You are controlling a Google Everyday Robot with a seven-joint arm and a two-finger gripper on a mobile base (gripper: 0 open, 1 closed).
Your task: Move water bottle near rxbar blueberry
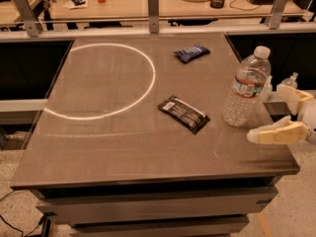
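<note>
The water bottle (245,87), clear and ribbed with a white cap and a white, red and green label band, stands upright near the table's right edge. The rxbar blueberry (191,53), a small dark blue wrapper, lies flat at the far right of the table, well behind the bottle. My gripper (279,113) comes in from the right edge of the view, just right of the bottle and apart from it. Its two cream fingers (276,134) are spread, with nothing between them.
A longer black wrapper with a white label (183,113) lies mid-table, left of the bottle. A white ring of light (148,88) marks the left half of the grey table (123,147). Small clear pump bottles (292,80) stand off the right edge. A cluttered desk (163,1) lies behind a rail.
</note>
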